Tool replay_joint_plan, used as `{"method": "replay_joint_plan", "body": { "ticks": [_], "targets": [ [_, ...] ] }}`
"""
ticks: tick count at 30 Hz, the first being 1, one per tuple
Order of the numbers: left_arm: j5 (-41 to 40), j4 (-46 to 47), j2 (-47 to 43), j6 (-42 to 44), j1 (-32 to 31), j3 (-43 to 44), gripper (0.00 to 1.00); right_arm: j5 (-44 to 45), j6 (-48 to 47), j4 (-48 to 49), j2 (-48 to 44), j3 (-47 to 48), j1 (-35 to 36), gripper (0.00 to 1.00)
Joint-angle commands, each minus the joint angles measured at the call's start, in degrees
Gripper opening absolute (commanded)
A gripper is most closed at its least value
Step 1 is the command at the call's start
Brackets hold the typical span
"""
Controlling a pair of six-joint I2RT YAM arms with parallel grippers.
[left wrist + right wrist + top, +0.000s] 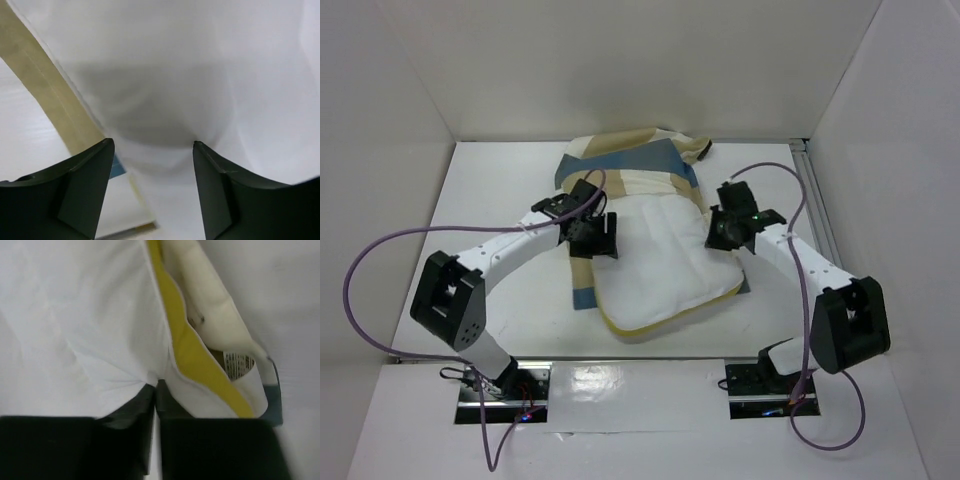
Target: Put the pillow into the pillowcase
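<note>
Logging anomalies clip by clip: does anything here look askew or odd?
The pillow lies diagonally on top of the pillowcase, not squared to it. The pillowcase is bunched up at the far end, and bits of it show from under the pillow's sides. The right gripper pinches the pillow's edge. No damage shows.

White table [490, 200] carries checked pillowcase [620, 165], far centre; pillow [670, 265] lies across its near part.

Pillow [665, 265] soft matt cloth; pillowcase [625, 165] thin fabric (creased).
</note>
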Motion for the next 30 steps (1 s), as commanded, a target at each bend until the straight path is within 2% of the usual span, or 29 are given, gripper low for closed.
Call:
{"method": "replay_joint_plan", "body": {
  "ticks": [1, 2, 3, 4, 6, 9, 12, 14, 19, 20, 21, 22, 24, 25, 26, 30],
  "targets": [
    [5.69, -1.38, -6.15, -0.68, -1.62, 1.17, 0.78, 5.13, -5.38, -4.12, -3.93, 3.88, -4.22, 0.32],
    [5.15, -2.08, -7.29, -0.68, -0.3, 1.17, 0.79, 4.61, -5.91, -4.82, -4.54, 4.93, -4.23, 0.53],
    [5.15, -2.09, -8.6, -0.68, 3.28, 0.21, 0.79, 4.61, -5.91, -4.83, -4.55, 6.16, -4.23, 0.68],
    [3.24, -2.09, -11.14, -0.68, 6.97, -1.71, 0.81, 4.6, -6.44, -3.87, -5.33, 8.26, -2.49, 0.88],
    [3.22, -2.09, -13.44, -1.65, 8.83, -2.86, 0.81, 4.6, -6.44, -2.73, -5.87, 10.82, 0.5, 0.97],
    [4.97, -0.16, -16.61, -4.45, 16.22, -9.1, 0.81, 5.92, -6.44, 0.44, -2.45, 15.83, 9.81, 1.0],
    [7.16, 2.74, -18.54, -6.39, 19.82, -14.1, 0.81, 7.67, -8.02, 1.15, 7.02, 22.59, 19.65, 1.0],
    [7.79, 3.8, -19.95, -6.92, 20.45, -16.05, 0.81, 12.06, -9.25, -0.07, 16.51, 29.18, 25.71, 1.0],
    [12.43, 8.53, -21.97, -6.92, 22.47, -21.93, 0.81, 16.29, -10.05, -2.45, 33.05, 38.68, 29.44, 1.0],
    [13.23, 9.59, -22.67, -6.92, 22.47, -23.16, 0.81, 16.29, -10.05, -2.45, 36.9, 40.0, 28.74, 0.97],
    [14.11, 11.08, -23.55, -7.79, 22.47, -24.48, 0.81, 15.6, -10.05, -2.45, 38.5, 40.71, 28.21, 0.87],
    [15.85, 12.75, -24.6, -7.8, 22.47, -25.97, 0.81, 14.63, -9.44, -3.06, 39.65, 41.67, 27.68, 0.66],
    [17.27, 18.02, -28.12, -8.68, 22.47, -30.19, 0.81, 12.6, -10.04, -3.6, 38.18, 41.86, 27.68, 0.12],
    [18.06, 19.6, -29.08, -8.68, 22.47, -31.25, 0.82, 11.47, -10.05, -1.07, 36.16, 40.73, 27.16, 0.0],
    [18.77, 20.84, -29.7, -8.68, 21.95, -32.83, 0.82, 9.89, -11.87, 0.35, 31.27, 39.24, 27.15, 0.0],
    [19.3, 24.8, -27.52, -6.76, 19.32, -32.94, 0.94, -7.39, -12.51, 5.28, 21.67, 32.03, 20.93, 0.0]
  ]
}}
